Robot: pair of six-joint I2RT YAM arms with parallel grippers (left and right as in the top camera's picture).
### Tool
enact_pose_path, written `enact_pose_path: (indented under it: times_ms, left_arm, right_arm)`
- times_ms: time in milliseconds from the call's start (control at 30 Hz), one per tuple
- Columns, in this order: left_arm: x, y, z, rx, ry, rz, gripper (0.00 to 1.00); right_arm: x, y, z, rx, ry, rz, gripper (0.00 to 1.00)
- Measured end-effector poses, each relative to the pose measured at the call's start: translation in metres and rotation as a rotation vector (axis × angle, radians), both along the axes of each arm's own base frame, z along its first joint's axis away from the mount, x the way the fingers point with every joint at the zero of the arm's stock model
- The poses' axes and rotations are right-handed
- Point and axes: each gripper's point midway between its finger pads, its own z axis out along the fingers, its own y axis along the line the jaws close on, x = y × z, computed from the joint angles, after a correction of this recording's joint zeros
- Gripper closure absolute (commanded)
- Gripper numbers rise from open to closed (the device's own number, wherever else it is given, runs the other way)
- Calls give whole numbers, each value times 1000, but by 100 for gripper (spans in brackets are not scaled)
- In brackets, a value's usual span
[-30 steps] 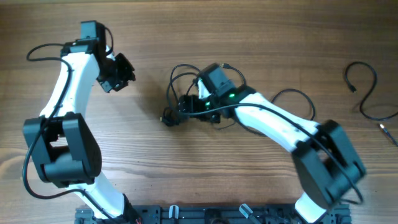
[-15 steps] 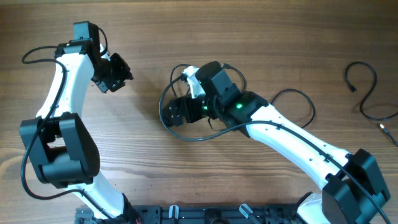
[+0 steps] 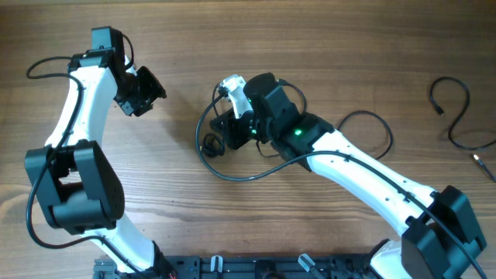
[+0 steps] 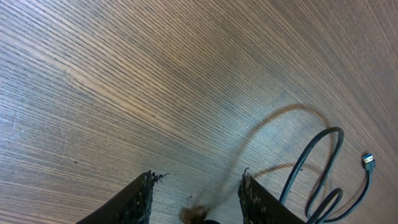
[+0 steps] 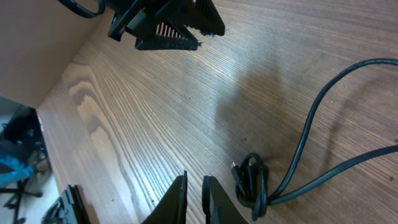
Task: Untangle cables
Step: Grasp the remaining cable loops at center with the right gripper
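The cables (image 3: 232,173) lie mid-table as a wide black loop with a small coiled knot (image 3: 208,144) at its left end. My right gripper (image 3: 222,132) hovers just beside that knot. In the right wrist view its jaws (image 5: 196,200) are shut with nothing between them, and the knot (image 5: 252,183) lies just right of them with a cord curving away. My left gripper (image 3: 149,91) hangs open to the left, apart from the cables. The left wrist view shows its jaws (image 4: 196,200) empty over bare wood, with cable loops (image 4: 317,163) and a plug (image 4: 368,161) at the right.
A separate black cord (image 3: 457,116) curls at the far right edge of the table, with a small plug (image 3: 477,159) below it. Another cord loop (image 3: 372,122) lies behind my right arm. A black rack (image 3: 256,267) runs along the front edge.
My right gripper went from wide open to shut. The tight bundle is still coiled in about the same place. My left arm shifted slightly left.
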Motion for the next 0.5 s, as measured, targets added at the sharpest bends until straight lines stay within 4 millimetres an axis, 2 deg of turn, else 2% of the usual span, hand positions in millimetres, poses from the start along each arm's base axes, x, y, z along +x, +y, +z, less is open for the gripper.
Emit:
enact_pose_path:
  times_ms: [133, 367, 500]
  left_arm:
    - [0, 0, 0, 0, 0, 0, 51]
    - [0, 0, 0, 0, 0, 0, 49]
    - [0, 0, 0, 0, 0, 0, 49]
  right_arm:
    - [-3, 6, -9, -30, -15, 10, 84]
    - [-7, 17, -59, -135, 7, 27, 69]
    - [-5, 16, -80, -182, 7, 45, 67]
